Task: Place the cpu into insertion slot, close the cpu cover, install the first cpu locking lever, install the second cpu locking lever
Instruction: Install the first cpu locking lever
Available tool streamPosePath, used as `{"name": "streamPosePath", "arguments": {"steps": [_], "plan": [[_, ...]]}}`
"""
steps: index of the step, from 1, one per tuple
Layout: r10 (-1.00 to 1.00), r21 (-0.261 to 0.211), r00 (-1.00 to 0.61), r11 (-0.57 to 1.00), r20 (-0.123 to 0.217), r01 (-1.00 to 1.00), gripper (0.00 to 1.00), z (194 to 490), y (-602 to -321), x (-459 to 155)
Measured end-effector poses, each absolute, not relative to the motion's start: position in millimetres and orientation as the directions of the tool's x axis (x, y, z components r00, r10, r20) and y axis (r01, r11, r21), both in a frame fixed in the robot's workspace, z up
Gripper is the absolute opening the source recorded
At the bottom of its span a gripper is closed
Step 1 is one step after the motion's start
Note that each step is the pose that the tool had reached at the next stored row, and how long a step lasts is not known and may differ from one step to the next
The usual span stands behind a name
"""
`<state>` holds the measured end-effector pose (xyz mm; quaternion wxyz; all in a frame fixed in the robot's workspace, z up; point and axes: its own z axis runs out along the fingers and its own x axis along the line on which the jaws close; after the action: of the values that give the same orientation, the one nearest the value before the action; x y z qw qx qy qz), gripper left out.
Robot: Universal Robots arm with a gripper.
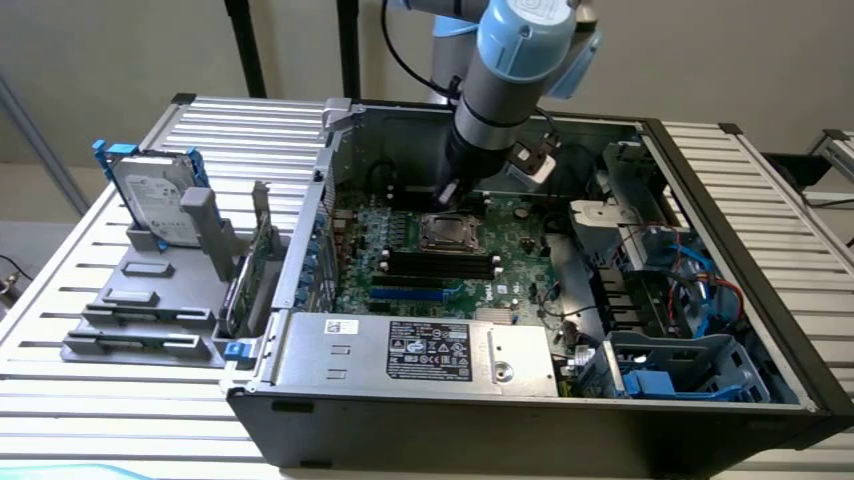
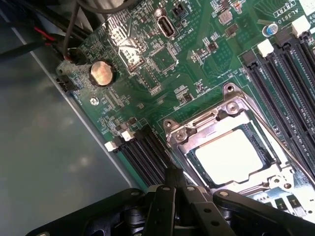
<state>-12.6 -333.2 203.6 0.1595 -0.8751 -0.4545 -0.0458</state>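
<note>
Gripper [image 2: 173,174] closed by insertion slot [image 1: 449,232], cpu [image 2: 235,156] seated inside.
Fingers pressed together, tip just beside the slot's corner; cpu cover [image 2: 197,132] lies down around the chip, one lever cut off at the picture edge; tip contact with metal unclear.

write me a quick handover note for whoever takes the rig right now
Gripper: jaws shut, nothing seen in them, tip just beside the cpu cover, low over the motherboard.
Cpu: seated in the insertion slot.
Cpu cover: lying down flat around the cpu.
Done: cpu placed, cover closed.
Left: the two locking levers; I cannot tell whether either is latched.
</note>
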Motion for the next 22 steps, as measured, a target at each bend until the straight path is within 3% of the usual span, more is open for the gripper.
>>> {"name": "streamPosePath", "arguments": {"steps": [22], "plan": [[0.781,-0.240,0.581,-0.533,0.228,0.811,0.11,204,-341,-33]]}}
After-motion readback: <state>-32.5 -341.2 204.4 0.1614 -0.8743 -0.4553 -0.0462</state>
